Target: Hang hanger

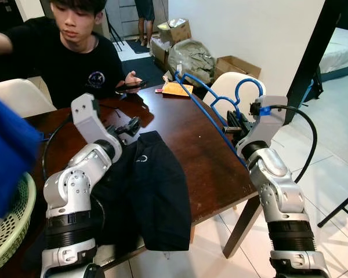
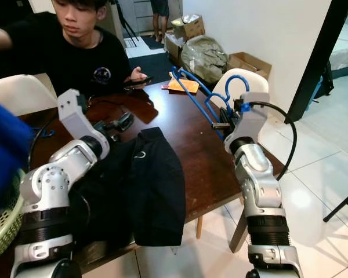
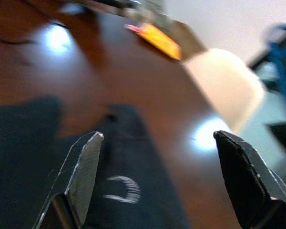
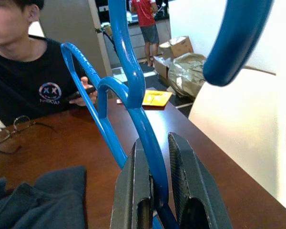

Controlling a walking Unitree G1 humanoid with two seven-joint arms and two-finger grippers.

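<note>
above the tabletop's (image 1: 209, 156) right edge the right pincer (image 4: 155, 191) clamps the blue hanger's (image 1: 211, 107) thin bar; light, stiff, probably slippery plastic. left pincer (image 3: 157, 176) gapes wide over the dark garment (image 1: 145, 191).

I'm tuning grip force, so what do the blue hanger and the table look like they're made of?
The blue hanger looks like moulded plastic: uniform glossy colour, rounded bars, ribbed grip marks on one shoulder. It could be coated wire, though. The right claw is shut on its bar. The table appears to be dark brown wood or veneer with a polished finish, judging by the bright light reflections on it.
</note>
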